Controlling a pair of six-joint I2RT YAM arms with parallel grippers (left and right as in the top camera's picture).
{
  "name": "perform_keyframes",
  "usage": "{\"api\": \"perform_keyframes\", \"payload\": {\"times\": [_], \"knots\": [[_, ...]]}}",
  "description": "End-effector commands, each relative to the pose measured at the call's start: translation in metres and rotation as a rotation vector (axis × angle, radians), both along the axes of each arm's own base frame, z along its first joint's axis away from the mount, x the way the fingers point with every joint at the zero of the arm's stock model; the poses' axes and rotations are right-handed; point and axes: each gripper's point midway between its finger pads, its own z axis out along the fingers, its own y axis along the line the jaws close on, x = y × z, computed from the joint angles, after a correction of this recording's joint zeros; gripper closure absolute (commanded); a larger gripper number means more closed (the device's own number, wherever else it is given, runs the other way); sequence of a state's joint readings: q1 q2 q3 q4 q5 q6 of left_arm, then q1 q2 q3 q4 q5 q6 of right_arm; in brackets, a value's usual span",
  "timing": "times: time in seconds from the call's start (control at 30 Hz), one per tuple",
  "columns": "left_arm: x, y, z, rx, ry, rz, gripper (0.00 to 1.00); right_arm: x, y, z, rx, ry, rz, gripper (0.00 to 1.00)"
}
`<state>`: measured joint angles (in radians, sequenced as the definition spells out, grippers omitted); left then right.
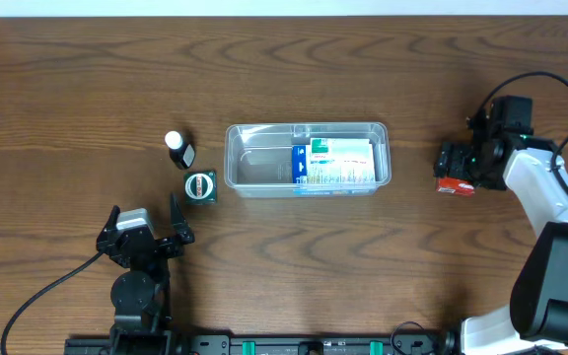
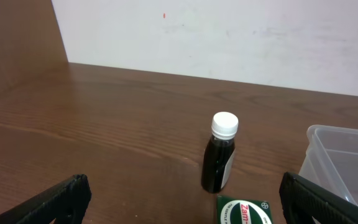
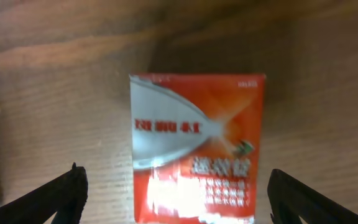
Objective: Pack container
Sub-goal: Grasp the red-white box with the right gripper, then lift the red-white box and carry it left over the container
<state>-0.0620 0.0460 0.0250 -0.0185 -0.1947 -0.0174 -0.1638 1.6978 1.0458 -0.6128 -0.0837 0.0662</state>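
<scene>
The clear plastic container (image 1: 307,158) sits mid-table with a blue, white and green box (image 1: 333,163) inside it; its corner shows in the left wrist view (image 2: 347,158). A dark bottle with a white cap (image 1: 178,148) (image 2: 220,155) stands left of it. A green box with a round label (image 1: 200,185) (image 2: 244,211) lies beside the bottle. My left gripper (image 1: 146,219) (image 2: 185,202) is open and empty, short of the bottle and green box. My right gripper (image 1: 455,170) (image 3: 176,196) is open, directly above a red and silver box (image 1: 456,185) (image 3: 197,152) lying flat on the table, fingers at either side.
The wooden table (image 1: 284,266) runs to a white wall (image 2: 229,37) behind. The right arm's white links (image 1: 545,197) reach in from the right edge. A black cable (image 1: 37,296) trails from the left gripper.
</scene>
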Motion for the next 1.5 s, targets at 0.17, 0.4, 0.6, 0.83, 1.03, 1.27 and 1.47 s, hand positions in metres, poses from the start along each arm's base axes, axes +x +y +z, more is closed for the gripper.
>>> {"api": "perform_keyframes", "payload": {"times": [0.17,0.4,0.6,0.83,1.03,1.27,1.47], "knots": [[-0.002,0.005,-0.018,0.024,0.058,0.024,0.02,0.000,0.002,-0.029,-0.036,0.058,0.033,0.12],[-0.002,0.005,-0.018,0.024,0.058,0.024,0.02,-0.002,-0.005,-0.038,-0.058,0.082,-0.013,0.15],[-0.002,0.005,-0.018,0.025,0.058,0.024,0.02,-0.002,-0.006,-0.038,-0.052,0.082,-0.062,0.35],[-0.002,0.005,-0.018,0.024,0.058,0.024,0.02,-0.005,-0.009,-0.039,-0.056,0.094,-0.113,0.41],[-0.002,0.005,-0.018,0.025,0.058,0.024,0.02,-0.004,-0.009,-0.036,-0.055,0.089,-0.116,0.42],[-0.002,0.005,-0.018,0.024,0.058,0.024,0.02,0.006,0.007,0.001,-0.022,0.017,-0.042,0.39],[-0.002,0.005,-0.018,0.025,0.058,0.024,0.02,0.018,0.027,0.061,-0.035,-0.105,0.020,0.39]]}}
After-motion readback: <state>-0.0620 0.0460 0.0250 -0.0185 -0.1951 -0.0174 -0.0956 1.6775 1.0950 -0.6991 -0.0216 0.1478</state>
